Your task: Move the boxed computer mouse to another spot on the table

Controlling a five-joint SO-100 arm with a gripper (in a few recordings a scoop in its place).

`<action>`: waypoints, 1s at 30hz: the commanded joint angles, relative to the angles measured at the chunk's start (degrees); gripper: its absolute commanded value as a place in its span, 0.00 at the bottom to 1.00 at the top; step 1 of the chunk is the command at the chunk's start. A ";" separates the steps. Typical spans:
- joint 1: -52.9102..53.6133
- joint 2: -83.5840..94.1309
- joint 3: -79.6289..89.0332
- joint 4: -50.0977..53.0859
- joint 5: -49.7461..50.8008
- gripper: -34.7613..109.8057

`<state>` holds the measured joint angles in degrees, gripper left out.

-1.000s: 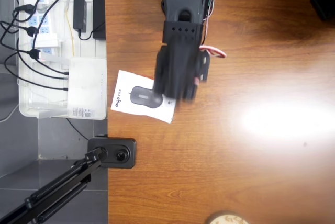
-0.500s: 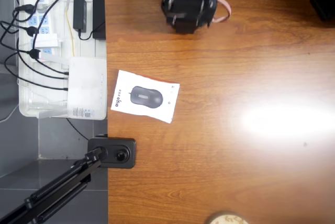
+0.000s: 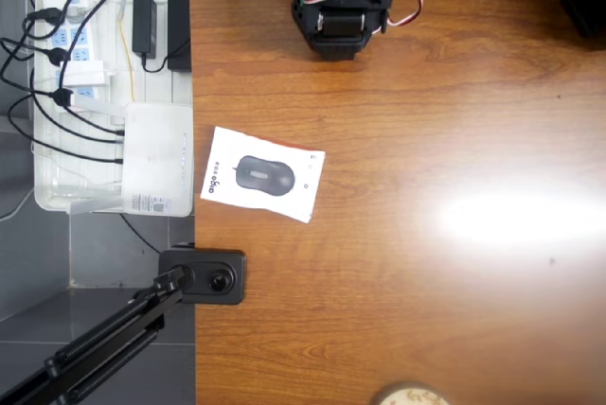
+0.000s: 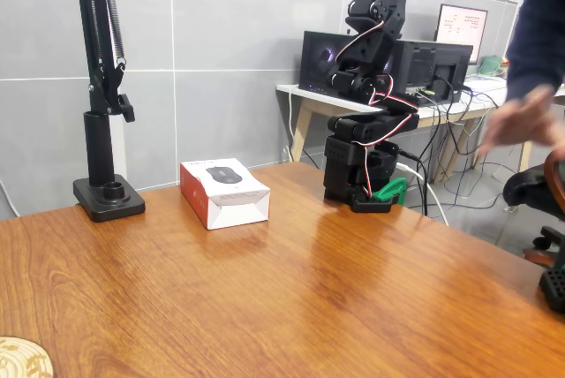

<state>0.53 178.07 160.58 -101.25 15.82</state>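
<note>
In the overhead view, a white tray (image 3: 57, 199) of power strips and cables sits left of the table (image 3: 426, 282). The boxed computer mouse (image 3: 262, 175) lies near the table's left edge, a black camera mount (image 3: 204, 275) just below. The arm (image 4: 371, 60) stands folded upright; whether its fingers are spread or pressed together cannot be told. A person's blurred hand (image 4: 521, 122) shows at right.

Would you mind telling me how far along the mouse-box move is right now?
Looks done: the mouse box lies flat on the table near its left edge in the overhead view, beside the clamp base, with nothing touching it. In hand: nothing; the arm is folded up over its base, well clear of the box. Left: nothing obvious, though whether this spot is new cannot be judged from here.
</note>
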 commanded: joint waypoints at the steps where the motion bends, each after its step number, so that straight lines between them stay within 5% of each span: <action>1: 0.26 0.09 -0.09 0.00 3.43 0.24; 30: 0.26 0.09 -0.09 0.00 5.98 0.24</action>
<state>0.44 178.07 160.58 -101.25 21.45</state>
